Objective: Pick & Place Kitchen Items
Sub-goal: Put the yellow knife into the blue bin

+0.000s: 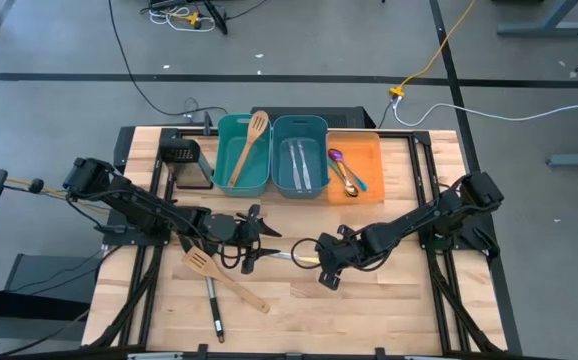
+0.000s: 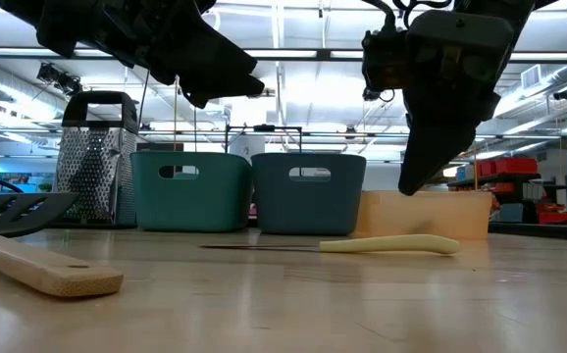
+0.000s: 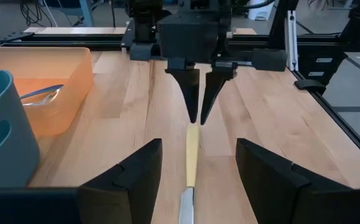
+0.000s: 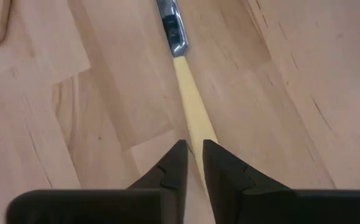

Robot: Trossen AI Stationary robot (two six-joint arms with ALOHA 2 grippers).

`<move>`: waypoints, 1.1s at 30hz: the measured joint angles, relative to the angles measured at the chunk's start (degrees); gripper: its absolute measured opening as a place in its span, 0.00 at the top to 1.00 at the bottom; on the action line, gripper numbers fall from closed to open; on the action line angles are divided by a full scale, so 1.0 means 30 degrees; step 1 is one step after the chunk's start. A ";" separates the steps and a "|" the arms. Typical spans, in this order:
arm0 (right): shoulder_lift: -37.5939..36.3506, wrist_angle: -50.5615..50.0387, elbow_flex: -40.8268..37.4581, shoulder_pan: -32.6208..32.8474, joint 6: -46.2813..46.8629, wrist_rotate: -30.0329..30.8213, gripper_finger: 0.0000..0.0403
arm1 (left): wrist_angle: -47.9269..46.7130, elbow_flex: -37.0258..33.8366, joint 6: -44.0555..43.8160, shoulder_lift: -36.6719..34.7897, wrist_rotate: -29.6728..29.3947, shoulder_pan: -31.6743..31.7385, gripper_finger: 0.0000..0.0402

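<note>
Right wrist view: we see the right end effector [image 4: 192, 163] with its fingers slightly apart, a narrow gap between the tips, straddling the end of the yellow-handled knife [image 4: 189, 99]. The handle runs into the gap; whether the pads actually press on it we cannot tell. In the low view the knife [image 2: 386, 245] lies flat on the counter [image 2: 293, 304] with the right end effector [image 2: 416, 181] pointed down just above the handle, so it is not lifted.

In the left wrist view we see the left end effector [image 3: 195, 180] spread wide, the knife [image 3: 191, 155] running between its fingers without touching either. The right end effector [image 3: 198, 102] faces it from the handle's far end. In the high view the two end effectors meet mid-counter, left [image 1: 259, 240] at the blade end, right [image 1: 321, 262] at the handle end, knife [image 1: 294, 256] between them.

Other items, from the high view:
- wooden slotted spatula [image 1: 224, 278] lying on the counter near the front, just beside the left arm
- black turner [image 1: 212, 305] crossing under it
- second wooden spatula [image 1: 249, 150] standing tilted in the left teal bin [image 1: 221, 175]
- silver knives [image 1: 300, 165] in the right teal bin [image 1: 324, 130]
- coloured-handle spoons [image 1: 346, 170] in the orange bin [image 1: 369, 150]
- box grater [image 1: 184, 160] left of the bins.
</note>
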 joint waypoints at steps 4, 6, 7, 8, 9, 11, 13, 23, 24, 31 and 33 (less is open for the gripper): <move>0.0000 -0.0026 0.0000 0.0000 -0.0007 -0.0029 0.78 | 0.0000 0.0000 0.0000 0.0000 0.0002 -0.0002 0.48; 0.0000 -0.0033 0.0000 0.0018 -0.0054 -0.0028 0.75 | 0.0001 0.0000 -0.0007 0.0000 0.0005 0.0001 0.48; 0.0000 -0.0033 0.0000 0.0043 -0.0130 -0.0009 0.74 | 0.0003 0.0000 -0.0007 -0.0003 0.0006 -0.0003 0.48; 0.0000 -0.0033 0.0000 0.0075 -0.0153 0.0007 0.73 | 0.0007 0.0000 -0.0007 0.0000 0.0001 -0.0006 0.48; 0.0000 -0.0033 0.0000 0.0115 -0.0153 0.0007 0.72 | 0.0003 0.0000 -0.0012 -0.0004 0.0000 0.0000 0.48; 0.0000 -0.0033 0.0000 0.0229 -0.0160 0.0007 0.70 | 0.0007 0.0000 -0.0007 0.0000 -0.0001 -0.0003 0.48; 0.0017 -0.0041 0.0000 0.0346 -0.0179 0.0015 0.69 | 0.0000 0.0000 -0.0007 0.0000 -0.0001 -0.0005 0.48; 0.0044 -0.0055 0.0000 0.0474 -0.0197 0.1063 0.68 | 0.0007 0.0000 -0.0015 -0.0006 0.0005 0.0001 0.48; 0.0044 -0.0055 0.0000 0.0474 -0.0189 0.1143 0.68 | 0.0007 0.0000 -0.0021 -0.0007 -0.0001 0.0001 0.48; 0.0044 0.0264 -0.0250 0.0561 -0.0004 0.1169 0.68 | 0.0007 0.0000 -0.0022 0.0000 0.0000 0.0001 0.48; 0.0054 0.0759 -0.0840 0.0574 0.0039 0.1151 0.68 | 0.0007 0.0000 -0.0022 -0.0007 0.0006 -0.0006 0.48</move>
